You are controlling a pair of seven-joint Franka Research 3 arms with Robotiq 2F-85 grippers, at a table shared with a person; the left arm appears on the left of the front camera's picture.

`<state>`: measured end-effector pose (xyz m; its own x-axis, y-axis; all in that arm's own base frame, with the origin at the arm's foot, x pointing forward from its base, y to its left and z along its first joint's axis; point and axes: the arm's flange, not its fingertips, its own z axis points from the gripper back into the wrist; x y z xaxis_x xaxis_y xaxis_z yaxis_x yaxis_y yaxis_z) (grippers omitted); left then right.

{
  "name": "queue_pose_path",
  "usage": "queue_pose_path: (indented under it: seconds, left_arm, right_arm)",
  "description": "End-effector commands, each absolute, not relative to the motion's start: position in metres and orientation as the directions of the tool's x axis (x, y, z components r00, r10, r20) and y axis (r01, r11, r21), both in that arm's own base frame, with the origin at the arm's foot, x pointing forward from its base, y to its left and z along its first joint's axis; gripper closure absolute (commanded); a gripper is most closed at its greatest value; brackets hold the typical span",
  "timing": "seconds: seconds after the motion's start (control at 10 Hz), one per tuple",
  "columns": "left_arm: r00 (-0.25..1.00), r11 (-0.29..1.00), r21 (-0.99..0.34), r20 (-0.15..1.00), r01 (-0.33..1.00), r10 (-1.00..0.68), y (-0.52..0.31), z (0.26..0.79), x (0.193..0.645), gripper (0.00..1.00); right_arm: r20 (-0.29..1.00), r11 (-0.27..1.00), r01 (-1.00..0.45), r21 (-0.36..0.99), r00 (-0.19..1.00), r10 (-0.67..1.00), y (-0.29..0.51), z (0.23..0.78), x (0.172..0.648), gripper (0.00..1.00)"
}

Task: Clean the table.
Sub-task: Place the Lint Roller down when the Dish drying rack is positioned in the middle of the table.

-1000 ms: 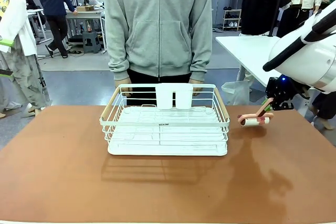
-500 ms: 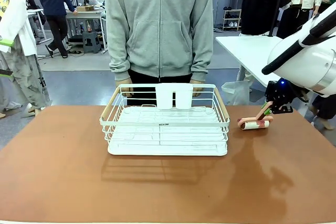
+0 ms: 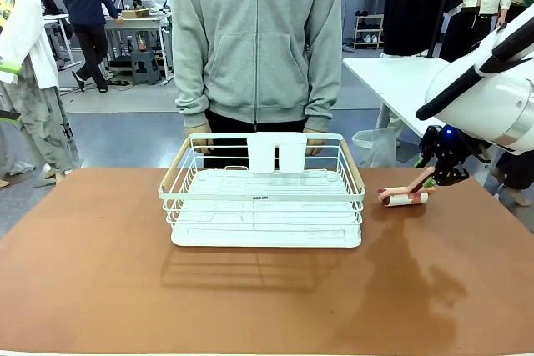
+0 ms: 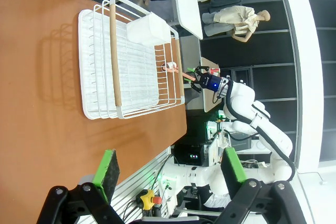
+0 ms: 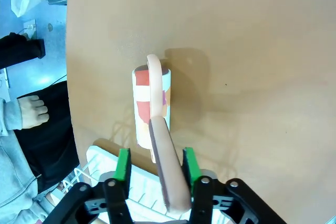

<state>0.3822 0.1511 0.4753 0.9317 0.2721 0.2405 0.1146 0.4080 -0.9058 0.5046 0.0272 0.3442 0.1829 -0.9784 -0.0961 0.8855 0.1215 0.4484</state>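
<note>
We see the wide reddish-brown table (image 3: 100,273) spreading across the front view, matte and smooth, with a thin pale edge along its near side. Near its middle stands a white wire dish rack (image 3: 264,193) with pale wooden handles at both ends and two white cups hung on its far rim. A person in a grey zip hoodie (image 3: 257,39) stands right behind the rack at the far edge, both hands (image 3: 198,131) showing just past the rack's rim.

To the right of the rack, apart from it, a lint roller with a pink handle and a patterned red-and-white roll (image 3: 406,196) rests its roll on the table. Our right gripper (image 3: 434,176) holds the upper end of the handle; in the right wrist view the green pads (image 5: 123,165) press on either side of the pink handle (image 5: 169,171), and the roll (image 5: 149,103) lies flat on the brown top (image 5: 252,51).

Our left gripper (image 4: 170,169) hangs at the far left of the front view with its fingers spread wide and nothing between them.

A smaller white table (image 3: 396,77) stands beyond the right arm. The right gripper is dark and small in the front view, so the grip is hard to make out there. The rack's far corner is cut off in the right wrist view.
</note>
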Motion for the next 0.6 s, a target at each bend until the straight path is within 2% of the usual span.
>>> queue_pose_path:
  seconds: [0.0,0.5]
  left_arm:
    - [0.929,0.396,-0.910,0.249,0.127,0.274,0.152,0.477,0.381,0.00]
    - [0.929,0.396,-0.910,0.249,0.127,0.274,0.152,0.477,0.381,0.00]
  right_arm:
    - [-0.072,0.120,0.887,0.446,0.169,-0.983,0.029,0.354,0.496,0.00]
    - [-0.050,0.143,0.889,0.435,0.183,-0.982,0.021,0.382,0.473,0.00]
